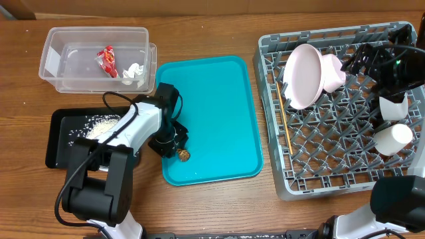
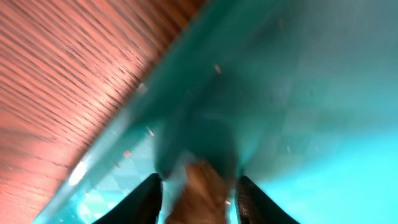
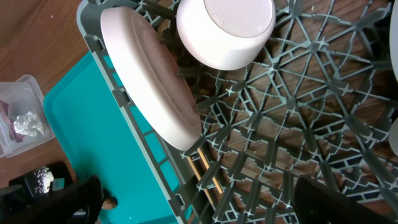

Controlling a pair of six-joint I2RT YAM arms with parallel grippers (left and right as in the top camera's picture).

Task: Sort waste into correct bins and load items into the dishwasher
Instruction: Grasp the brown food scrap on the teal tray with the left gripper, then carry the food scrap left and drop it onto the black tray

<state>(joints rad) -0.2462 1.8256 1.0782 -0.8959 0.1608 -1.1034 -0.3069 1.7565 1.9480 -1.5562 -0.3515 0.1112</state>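
My left gripper (image 1: pixel 175 147) is low over the teal tray (image 1: pixel 219 99) and closing on a small brown food scrap (image 1: pixel 183 155). In the left wrist view the scrap (image 2: pixel 199 190) fills the gap between the fingers (image 2: pixel 198 202). The clear tub (image 1: pixel 60 40) holds the red wrapper (image 1: pixel 107 61) and the white tissue (image 1: pixel 133 72). The black tray (image 1: pixel 56 143) holds loose rice (image 1: pixel 103 125). The grey rack (image 1: pixel 267 99) holds the plate (image 1: pixel 302 76), a bowl (image 1: pixel 332 73), two cups (image 1: pixel 393 138) and the chopsticks (image 1: pixel 285 126). My right gripper (image 1: pixel 362 60) is open and empty above the rack (image 3: pixel 205 199).
The teal tray lies between the black tray and the rack. The right wrist view shows the plate (image 3: pixel 149 87) leaning on its edge, the bowl (image 3: pixel 227 31) behind it and the chopsticks (image 3: pixel 208 174) flat in the rack grid. The left arm base (image 1: pixel 99 186) stands at the front left.
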